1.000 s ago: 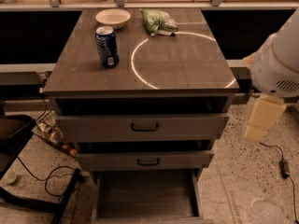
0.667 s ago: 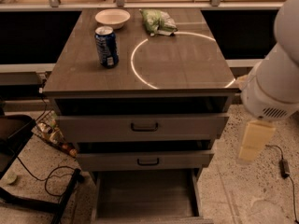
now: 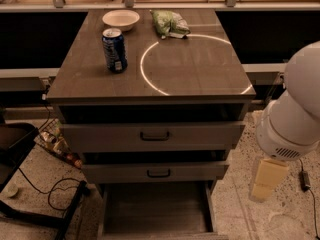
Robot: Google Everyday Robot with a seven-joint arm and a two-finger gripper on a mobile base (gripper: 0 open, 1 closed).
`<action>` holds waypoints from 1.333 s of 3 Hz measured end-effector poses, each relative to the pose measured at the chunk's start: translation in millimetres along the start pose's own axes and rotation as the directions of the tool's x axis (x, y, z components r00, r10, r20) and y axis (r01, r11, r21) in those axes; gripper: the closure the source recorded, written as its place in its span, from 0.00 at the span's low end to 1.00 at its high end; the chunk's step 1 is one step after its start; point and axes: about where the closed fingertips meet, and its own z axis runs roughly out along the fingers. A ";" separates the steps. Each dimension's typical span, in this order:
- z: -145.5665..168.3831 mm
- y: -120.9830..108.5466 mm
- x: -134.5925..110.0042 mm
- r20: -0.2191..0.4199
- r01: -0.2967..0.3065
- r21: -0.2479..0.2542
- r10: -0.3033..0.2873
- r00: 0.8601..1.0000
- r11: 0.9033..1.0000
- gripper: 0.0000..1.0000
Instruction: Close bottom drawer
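Observation:
The bottom drawer (image 3: 155, 206) is pulled far out of the grey wood-grain cabinet. Its long shallow tray is open to view, and its front panel and handle are cut off by the lower edge of the camera view. The middle drawer (image 3: 159, 172) and the top drawer (image 3: 154, 135) above it each stick out a little. My gripper (image 3: 266, 179), cream-coloured, hangs below the white arm housing (image 3: 295, 119). It is to the right of the cabinet, at about the height of the cabinet top, apart from every drawer.
On the cabinet top (image 3: 200, 79) stand a blue soda can (image 3: 114, 50), a white bowl (image 3: 120, 19) and a green bag (image 3: 170, 23). A dark chair base (image 3: 20, 149) and cables (image 3: 55, 196) lie on the floor at left. A small black adapter (image 3: 303, 180) lies on the floor at right.
My arm has swung down and a little left, so the gripper now hangs lower beside the cabinet's right side. The drawers have not moved.

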 end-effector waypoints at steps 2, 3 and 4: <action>82.3 32.3 18.8 -0.083 -0.006 -0.027 0.003 0.997 1.000 0.00; 142.6 62.7 28.1 -0.148 0.016 -0.052 -0.024 0.989 0.999 0.00; 202.7 98.1 31.6 -0.164 0.025 -0.094 -0.040 0.986 0.995 0.00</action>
